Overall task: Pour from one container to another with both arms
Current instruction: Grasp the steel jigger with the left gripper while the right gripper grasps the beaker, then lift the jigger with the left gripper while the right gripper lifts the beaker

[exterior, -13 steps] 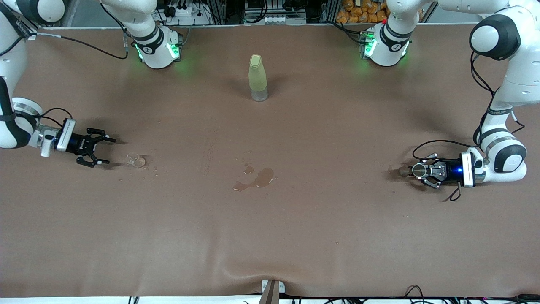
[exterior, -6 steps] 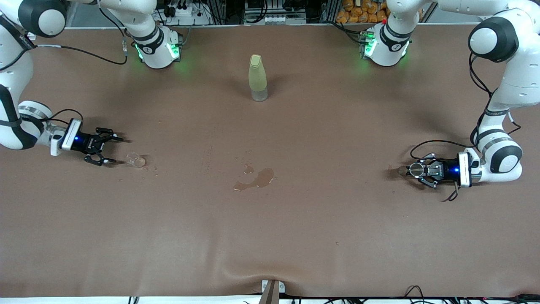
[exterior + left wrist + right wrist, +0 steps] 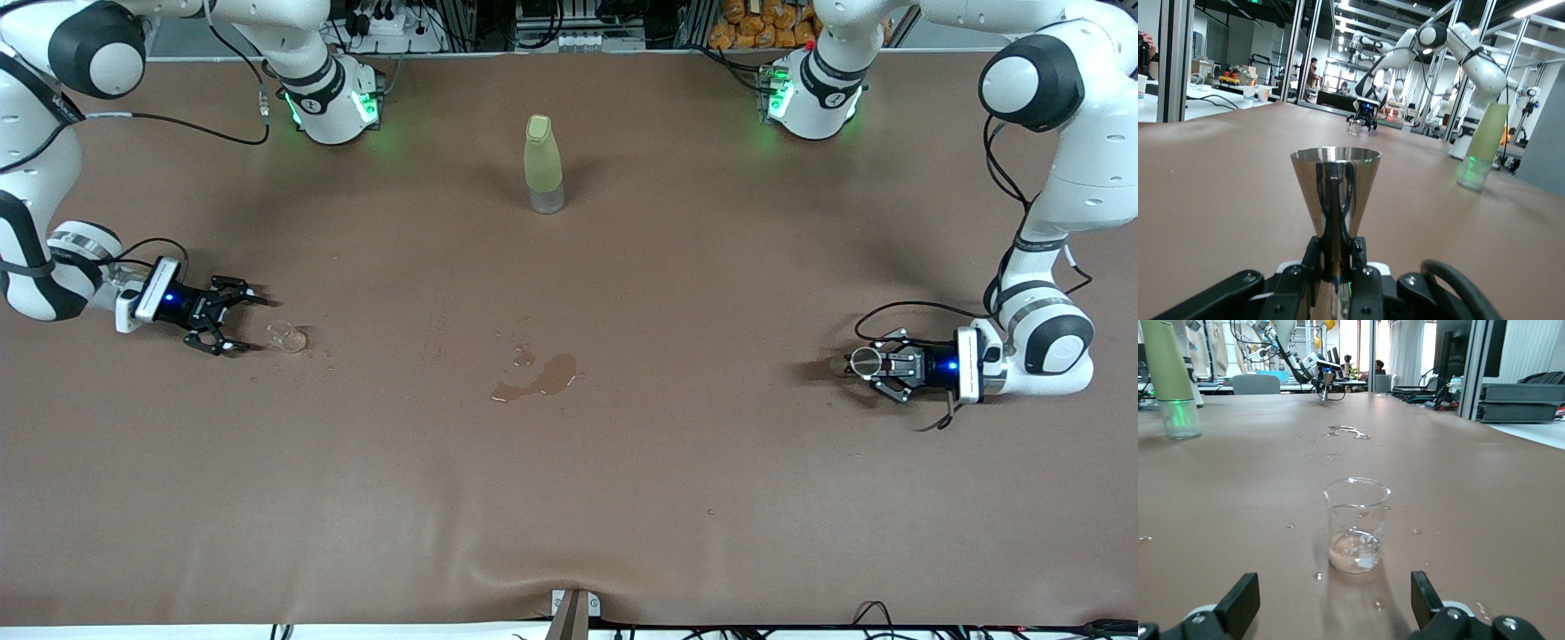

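A small clear glass beaker (image 3: 286, 337) holding a little liquid stands on the brown table near the right arm's end. My right gripper (image 3: 238, 318) is low beside it and open; in the right wrist view the beaker (image 3: 1356, 523) stands just ahead of the spread fingers (image 3: 1238, 603), not between them. At the left arm's end my left gripper (image 3: 876, 364) is shut on a shiny metal cone-shaped cup (image 3: 859, 359). The left wrist view has the metal cup (image 3: 1335, 193) upright, pinched at its narrow waist by the gripper (image 3: 1336, 267).
A tall yellow-green bottle (image 3: 542, 164) stands at mid-table close to the robots' bases. A brownish spill (image 3: 538, 375) lies near the table's middle, and small droplets (image 3: 316, 354) dot the table around the beaker.
My right gripper has moved toward the beaker, staying open. My left gripper has shifted a little toward the table's middle with the metal cup in it.
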You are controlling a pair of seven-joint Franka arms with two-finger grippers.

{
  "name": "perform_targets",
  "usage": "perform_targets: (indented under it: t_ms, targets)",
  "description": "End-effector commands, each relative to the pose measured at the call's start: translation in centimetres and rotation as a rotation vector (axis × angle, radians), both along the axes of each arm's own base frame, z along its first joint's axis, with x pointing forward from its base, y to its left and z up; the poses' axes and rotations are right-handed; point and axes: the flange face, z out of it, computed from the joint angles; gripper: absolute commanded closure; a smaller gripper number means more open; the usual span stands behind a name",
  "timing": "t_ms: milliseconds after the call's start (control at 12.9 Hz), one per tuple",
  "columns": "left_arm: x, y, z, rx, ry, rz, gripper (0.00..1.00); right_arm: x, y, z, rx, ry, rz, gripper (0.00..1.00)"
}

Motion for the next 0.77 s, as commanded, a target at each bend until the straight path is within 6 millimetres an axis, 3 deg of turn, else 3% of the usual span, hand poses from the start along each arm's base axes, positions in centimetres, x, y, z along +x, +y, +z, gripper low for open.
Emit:
perform_targets:
  t_ms: [0, 465, 697]
  targets:
    - [1.3, -1.7, 3.1, -0.011, 0.025, 0.002, 1.00, -1.1, -0.5, -1.8, -0.016, -0.293, 0.021, 0.00]
    - [4.9, -15.5, 5.0, 0.002, -0.034, -0.038, 1.00, -0.1, 1.9, -3.3, 0.007, -0.310, 0.002, 0.00]
    - [6.5, -25.0, 5.5, 0.075, -0.086, -0.003, 1.00, 0.7, 3.2, -3.4, 0.014, -0.338, 0.000, 0.00]
